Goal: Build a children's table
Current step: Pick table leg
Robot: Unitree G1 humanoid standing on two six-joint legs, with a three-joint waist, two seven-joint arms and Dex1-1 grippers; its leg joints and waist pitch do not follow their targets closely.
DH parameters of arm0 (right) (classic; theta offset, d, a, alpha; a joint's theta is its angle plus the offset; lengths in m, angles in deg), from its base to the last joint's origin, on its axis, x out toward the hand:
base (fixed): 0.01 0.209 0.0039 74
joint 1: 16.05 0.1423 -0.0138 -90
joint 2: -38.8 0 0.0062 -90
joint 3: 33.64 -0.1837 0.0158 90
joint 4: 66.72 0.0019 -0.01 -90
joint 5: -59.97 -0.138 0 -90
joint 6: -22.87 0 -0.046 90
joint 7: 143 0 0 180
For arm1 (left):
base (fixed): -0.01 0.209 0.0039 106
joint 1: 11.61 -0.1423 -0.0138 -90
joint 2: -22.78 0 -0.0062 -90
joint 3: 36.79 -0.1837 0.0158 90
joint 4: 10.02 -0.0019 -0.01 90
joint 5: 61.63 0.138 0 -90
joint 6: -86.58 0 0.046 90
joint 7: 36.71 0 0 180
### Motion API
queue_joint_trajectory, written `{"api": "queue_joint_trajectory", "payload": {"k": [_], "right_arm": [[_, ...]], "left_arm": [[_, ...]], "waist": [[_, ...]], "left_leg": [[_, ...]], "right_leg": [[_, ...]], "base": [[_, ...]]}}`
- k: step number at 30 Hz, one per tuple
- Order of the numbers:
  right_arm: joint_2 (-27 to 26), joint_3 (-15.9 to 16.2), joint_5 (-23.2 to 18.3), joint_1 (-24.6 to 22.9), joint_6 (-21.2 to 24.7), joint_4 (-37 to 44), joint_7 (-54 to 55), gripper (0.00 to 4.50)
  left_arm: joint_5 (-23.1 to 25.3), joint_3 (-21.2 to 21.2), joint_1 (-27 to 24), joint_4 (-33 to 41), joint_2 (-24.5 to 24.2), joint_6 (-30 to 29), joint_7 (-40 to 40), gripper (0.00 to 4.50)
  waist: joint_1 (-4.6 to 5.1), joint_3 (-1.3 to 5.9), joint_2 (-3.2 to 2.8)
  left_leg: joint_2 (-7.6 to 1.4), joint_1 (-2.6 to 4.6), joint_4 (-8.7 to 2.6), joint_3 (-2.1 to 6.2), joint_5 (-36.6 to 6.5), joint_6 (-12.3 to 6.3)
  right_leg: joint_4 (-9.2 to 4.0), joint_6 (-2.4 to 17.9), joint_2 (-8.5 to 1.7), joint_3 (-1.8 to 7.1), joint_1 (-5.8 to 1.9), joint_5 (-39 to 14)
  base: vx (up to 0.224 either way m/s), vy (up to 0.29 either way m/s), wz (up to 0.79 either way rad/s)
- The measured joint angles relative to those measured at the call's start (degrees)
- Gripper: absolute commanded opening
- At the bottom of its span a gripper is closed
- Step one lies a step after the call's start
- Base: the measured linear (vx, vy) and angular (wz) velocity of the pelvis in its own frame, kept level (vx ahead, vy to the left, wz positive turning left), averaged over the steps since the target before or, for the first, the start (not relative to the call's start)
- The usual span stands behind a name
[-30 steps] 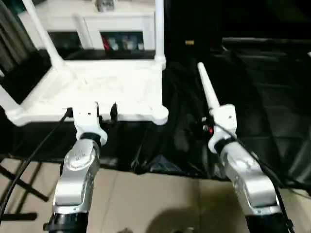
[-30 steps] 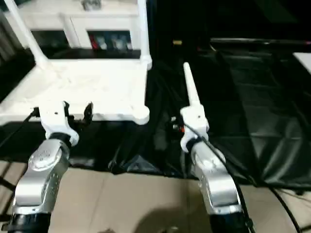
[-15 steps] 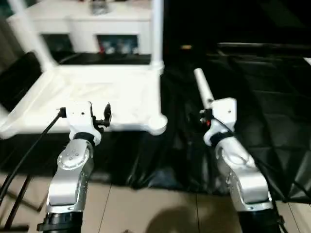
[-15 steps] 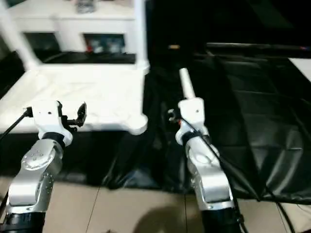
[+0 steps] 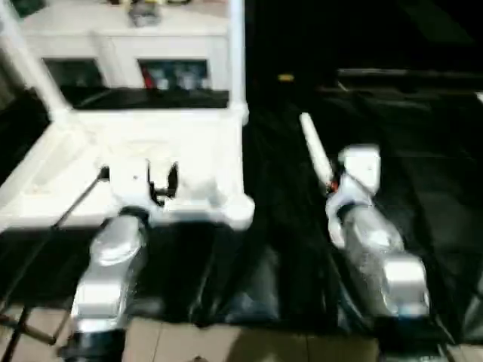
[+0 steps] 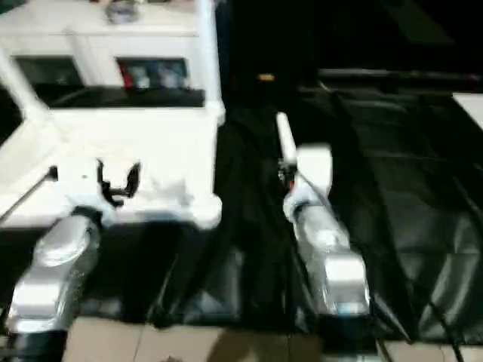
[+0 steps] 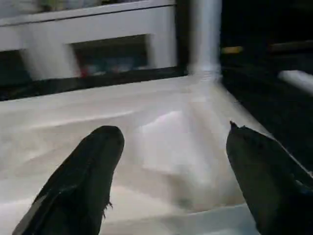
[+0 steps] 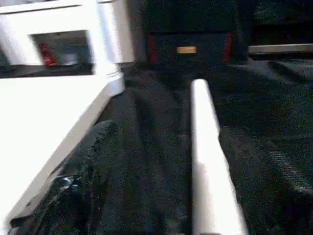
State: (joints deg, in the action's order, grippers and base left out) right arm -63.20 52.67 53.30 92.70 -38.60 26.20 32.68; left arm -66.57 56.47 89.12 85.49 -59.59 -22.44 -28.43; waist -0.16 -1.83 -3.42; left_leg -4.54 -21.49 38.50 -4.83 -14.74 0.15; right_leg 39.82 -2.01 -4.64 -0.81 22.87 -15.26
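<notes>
Tabletop [image 5: 151, 151] lies upside down on black sheet [image 5: 407, 113], near edge by left gripper [image 7: 171, 181], jaws wide apart, holding nothing. Two legs already stand upright in far sockets [image 5: 236, 53]. Loose leg [image 8: 208, 161], smooth white tapered tube, lies on sheet right of tabletop. Right gripper [image 5: 332, 177] beside it; grasp unclear. White cabinet [image 5: 113, 38] behind.

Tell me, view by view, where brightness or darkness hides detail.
Left eye view: the tabletop glares white, its ribs washed out, while the black cloth swallows detail. Left wrist view: the fingers of the left gripper are black silhouettes against the bright tabletop. Right wrist view: the loose leg stands out bright on the dark cloth.
</notes>
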Motion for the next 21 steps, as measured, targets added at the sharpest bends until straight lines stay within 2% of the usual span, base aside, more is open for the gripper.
{"api": "queue_joint_trajectory", "payload": {"k": [1, 2, 5, 6, 7, 9, 11, 13, 15, 16, 18, 21], "right_arm": [[0.86, -0.82, 0.03, 0.47, 1.08, -1.00, 0.05, 4.03], [1.75, -1.79, 0.20, 0.94, 2.76, -2.53, 0.17, 4.13], [2.86, -2.68, 1.24, 3.66, 6.54, -5.81, 0.27, 4.43], [2.97, -2.51, 1.84, 5.22, 7.75, -6.62, 0.22, 4.43], [3.20, -1.70, 2.08, 7.04, 9.09, -8.15, 0.06, 4.46], [4.92, 0.48, 2.04, 12.70, 13.85, -14.04, -0.76, 4.46], [5.37, 0.84, 2.03, 15.42, 16.27, -17.29, -1.30, 4.46], [5.32, 0.78, 1.60, 17.58, 18.17, -20.80, -2.02, 4.46], [5.98, 0.64, 1.62, 21.43, 21.57, -26.35, -2.59, 4.46], [6.34, 0.58, 1.76, 21.89, 22.37, -27.12, -2.63, 4.46], [6.57, 0.66, 2.10, 23.49, 23.73, -30.51, -2.76, 4.46], [7.21, 0.66, 2.09, 26.62, 24.45, -36.04, -2.77, 4.46]], "left_arm": [[-0.64, -1.30, -0.02, 0.10, -0.16, 0.06, 2.04, 4.22], [-1.67, -3.64, 0.04, 0.65, -0.20, 0.07, 4.59, 4.30], [-2.91, -5.31, 0.06, 1.21, -2.48, -0.52, 8.27, 4.50], [-3.09, -5.16, 0.05, 1.24, -3.48, -0.60, 9.06, 4.50], [-3.13, -5.07, 0.07, 1.33, -4.22, -0.58, 9.68, 4.50], [-3.67, -4.58, 0.59, 1.58, -4.97, -0.59, 11.56, 4.50], [-4.52, -4.16, 0.74, 2.40, -5.10, -0.66, 12.84, 4.50], [-5.94, -4.24, 0.74, 2.88, -6.43, -1.48, 15.02, 4.50], [-8.31, -5.37, 0.66, 5.16, -9.00, -3.77, 19.33, 4.50], [-8.98, -5.87, 0.64, 5.90, -9.21, -4.37, 20.43, 4.50], [-10.65, -7.02, 0.29, 7.73, -10.76, -6.09, 23.48, 4.50], [-15.71, -8.81, -1.04, 12.79, -15.32, -11.18, 30.41, 4.50]], "waist": [[0.00, 0.07, 0.09], [-0.16, 0.06, 0.10], [-0.11, 0.06, -0.16], [-0.12, -0.10, -0.59], [-0.04, -0.24, -0.77], [0.19, -0.62, -0.95], [-0.03, -0.92, -0.59], [-0.03, -1.19, -0.23], [-0.05, -1.42, 0.08], [-0.14, -1.41, 0.12], [-0.11, -1.45, 0.35], [-0.06, -1.52, 0.53]], "left_leg": [[0.23, -0.89, 0.74, 0.24, -0.01, -0.17], [0.10, -1.20, 0.37, 0.34, 0.12, -0.35], [-0.80, -1.12, -1.08, 0.15, 0.98, 1.78], [-1.38, -0.90, -1.09, 0.14, 1.16, 2.05], [-1.56, -0.69, -1.14, 0.15, 1.01, 2.25], [-1.95, -0.19, -1.18, -0.36, 1.36, 2.29], [-2.33, 0.42, -1.32, -1.06, 1.35, 2.29], [-2.49, 0.57, -1.48, -1.52, 1.35, 2.29], [-2.56, 0.23, -1.67, -1.74, 1.38, 2.33], [-2.60, 0.16, -1.67, -1.79, 1.42, 2.39], [-2.98, 0.22, -1.66, -2.37, 1.51, 2.53], [-3.24, 0.14, -1.67, -2.58, 1.60, 2.67]], "right_leg": [[0.51, -0.19, -0.18, 0.43, 0.38, 0.07], [0.39, -0.07, 0.00, 0.35, 0.49, 0.15], [-1.21, 0.46, 0.68, -0.17, 0.44, 1.52], [-2.07, 0.61, 1.14, -0.30, 0.01, 2.20], [-2.55, 1.21, 1.30, -0.36, -0.29, 2.21], [-2.82, 1.65, 1.29, -0.42, -0.82, 2.63], [-2.84, 1.41, 1.19, -0.35, -1.32, 2.48], [-2.80, 1.35, 1.16, -0.17, -1.36, 2.45], [-2.86, 1.50, 1.15, -0.10, -0.95, 2.54], [-2.88, 1.63, 1.15, -0.11, -0.91, 2.62], [-2.81, 1.94, 1.14, -0.04, -0.91, 2.98], [-2.76, 1.97, 1.19, -0.12, -0.68, 3.09]], "base": [[0.000, 0.000, 0.00], [0.000, 0.000, 0.00], [-0.008, -0.037, 0.06], [-0.051, -0.011, -0.07], [-0.051, -0.011, -0.07], [-0.095, 0.008, 0.00], [-0.101, 0.000, 0.05], [-0.079, -0.018, 0.08], [-0.062, -0.009, -0.02], [-0.054, -0.005, -0.03], [0.000, 0.000, 0.00], [0.000, 0.000, 0.00]]}}
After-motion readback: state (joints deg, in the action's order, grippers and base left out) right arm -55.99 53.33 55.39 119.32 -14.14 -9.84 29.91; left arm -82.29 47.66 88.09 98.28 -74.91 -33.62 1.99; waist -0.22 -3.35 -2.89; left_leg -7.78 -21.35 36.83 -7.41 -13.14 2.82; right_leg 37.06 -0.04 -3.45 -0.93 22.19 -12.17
